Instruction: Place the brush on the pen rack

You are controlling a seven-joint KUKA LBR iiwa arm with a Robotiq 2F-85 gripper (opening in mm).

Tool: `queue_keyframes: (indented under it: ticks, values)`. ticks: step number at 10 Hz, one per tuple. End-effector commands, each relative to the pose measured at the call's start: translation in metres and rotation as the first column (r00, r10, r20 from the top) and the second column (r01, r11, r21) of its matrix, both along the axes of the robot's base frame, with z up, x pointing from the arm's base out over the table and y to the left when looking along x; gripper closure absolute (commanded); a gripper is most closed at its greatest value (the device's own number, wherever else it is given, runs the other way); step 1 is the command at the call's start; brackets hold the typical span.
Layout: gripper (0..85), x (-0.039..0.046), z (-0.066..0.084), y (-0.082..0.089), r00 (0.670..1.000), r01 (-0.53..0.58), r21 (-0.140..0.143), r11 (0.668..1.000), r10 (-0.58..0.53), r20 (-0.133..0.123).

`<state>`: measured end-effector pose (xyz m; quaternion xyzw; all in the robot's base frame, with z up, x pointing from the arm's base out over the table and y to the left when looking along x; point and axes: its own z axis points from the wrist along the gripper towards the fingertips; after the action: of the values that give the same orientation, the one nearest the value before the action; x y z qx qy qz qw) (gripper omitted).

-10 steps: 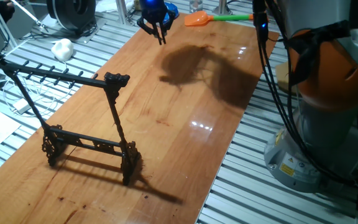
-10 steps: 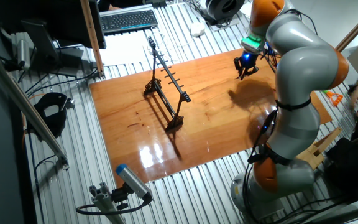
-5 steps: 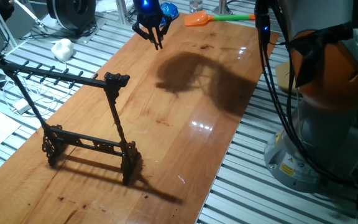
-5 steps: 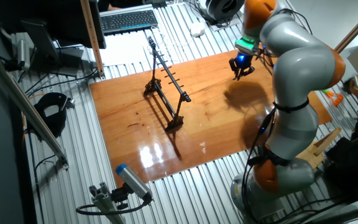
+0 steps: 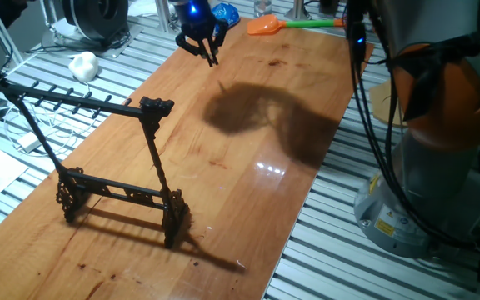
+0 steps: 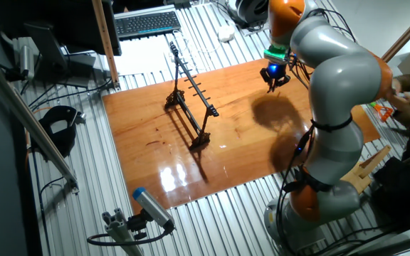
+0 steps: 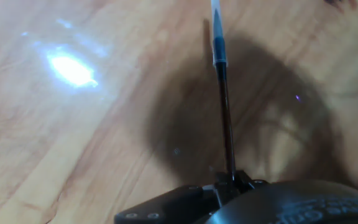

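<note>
My gripper [image 5: 201, 43] hangs over the far left end of the wooden table [image 5: 248, 200]. It is shut on the brush [image 5: 212, 57], a thin dark stick that points down from the fingers, above the wood. In the hand view the brush [image 7: 224, 118] runs straight out from the shut gripper [image 7: 229, 182], dark shaft with a pale grey end. In the other fixed view the gripper [image 6: 272, 77] is well to the right of the pen rack [image 6: 191, 96]. The pen rack [image 5: 82, 102], a black frame with a pegged top bar, stands at the near left of the table.
An orange scoop with a green handle [image 5: 267, 27] lies at the table's far end, next to a blue object [image 5: 228, 12]. A white lump [image 5: 83, 64] and cables lie off the left edge. A keyboard [image 6: 146, 23] sits beyond the rack. The arm's base [image 5: 423, 167] stands on the right.
My gripper has barely moved at the far end of the table with the brush still in it, and its shadow has shifted a little. The rack has not moved.
</note>
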<state>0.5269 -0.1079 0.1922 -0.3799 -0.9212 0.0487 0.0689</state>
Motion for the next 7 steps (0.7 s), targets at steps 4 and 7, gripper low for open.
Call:
queue_keyframes:
  ticks: [4, 7]
  values:
    - [85.0, 0.0000, -0.0001, 0.0001, 0.988, -0.140, 0.010, 0.990, 0.139, 0.061]
    - [85.0, 0.0000, -0.0001, 0.0001, 0.993, -0.106, 0.063, 0.992, 0.102, 0.051]
